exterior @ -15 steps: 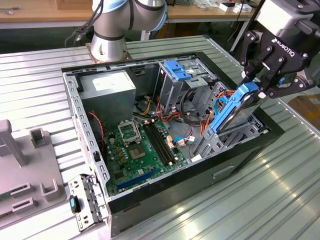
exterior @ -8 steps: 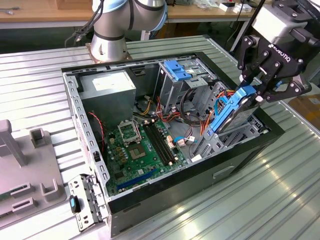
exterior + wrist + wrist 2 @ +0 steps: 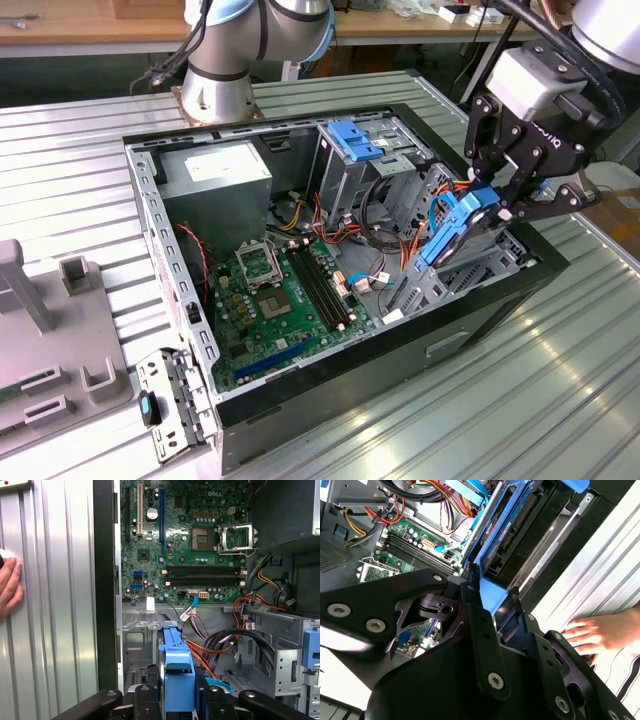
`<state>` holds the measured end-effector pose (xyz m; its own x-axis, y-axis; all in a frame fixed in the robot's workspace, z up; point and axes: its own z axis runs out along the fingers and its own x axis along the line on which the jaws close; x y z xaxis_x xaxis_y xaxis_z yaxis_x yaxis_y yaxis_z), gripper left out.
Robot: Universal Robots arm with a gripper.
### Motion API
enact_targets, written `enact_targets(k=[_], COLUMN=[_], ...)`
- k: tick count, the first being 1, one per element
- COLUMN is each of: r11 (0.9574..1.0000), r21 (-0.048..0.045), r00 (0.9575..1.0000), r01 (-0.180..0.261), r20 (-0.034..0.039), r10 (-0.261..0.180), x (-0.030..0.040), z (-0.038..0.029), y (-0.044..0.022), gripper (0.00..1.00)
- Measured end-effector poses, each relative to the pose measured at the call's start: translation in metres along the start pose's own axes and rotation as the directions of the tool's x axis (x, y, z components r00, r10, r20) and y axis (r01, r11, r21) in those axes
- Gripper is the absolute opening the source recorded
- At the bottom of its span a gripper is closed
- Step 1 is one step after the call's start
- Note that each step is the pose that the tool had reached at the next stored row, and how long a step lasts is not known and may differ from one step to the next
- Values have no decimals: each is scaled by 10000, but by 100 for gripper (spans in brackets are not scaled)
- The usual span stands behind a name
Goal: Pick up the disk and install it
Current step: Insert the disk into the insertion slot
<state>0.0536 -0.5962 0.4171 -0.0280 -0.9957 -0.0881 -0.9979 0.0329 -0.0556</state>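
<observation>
Blue plastic frames the disk (image 3: 462, 228), and I see the hand (image 3: 497, 200) clamped on its upper end, fingers closed against the carrier. In both wrist views the same grip shows, with the black fingers pinching the blue frame (image 3: 178, 675) from either side.

The disk is off the tabletop (image 3: 560, 380) and hangs tilted over the near corner of the open computer case (image 3: 330, 395), on the exterior view's right. Its lower end points down into the grey bay (image 3: 440, 290) there. I judge the pick-up done and the install underway but unfinished: the disk stands at a slant and much of it is above the bay, so it does not look seated yet. I cannot tell whether its lower edge already touches the bay's rails.

My count:
- one disk
- one hand gripping it
- one open case
- one green motherboard (image 3: 280, 300) on its floor
- one grey power-supply box (image 3: 215, 180) at the far left of the case
- one blue latch (image 3: 352, 138) on top of the metal drive cage (image 3: 345, 175)
- one person's hand (image 3: 600, 632) lying on the ribbed tabletop just beside the case
</observation>
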Motion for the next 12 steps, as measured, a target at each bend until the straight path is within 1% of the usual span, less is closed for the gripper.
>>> enact_targets(k=[2,5,7,9,10,11,12], r11=[10000,10000,10000,10000,10000,10000,10000], r21=[0,0,0,0,0,0,-2], r00=[10000,10000,10000,10000,10000,10000,10000], r01=[0,0,0,0,0,0,0], r20=[-1,0,0,0,1,-8,-8], r10=[0,0,0,0,0,0,0], x=[0,9,17,21,24,28,30], z=[2,106,193,237,267,314,338], y=[0,6,11,13,15,18,19], gripper=[37,37,37,37,37,37,37])
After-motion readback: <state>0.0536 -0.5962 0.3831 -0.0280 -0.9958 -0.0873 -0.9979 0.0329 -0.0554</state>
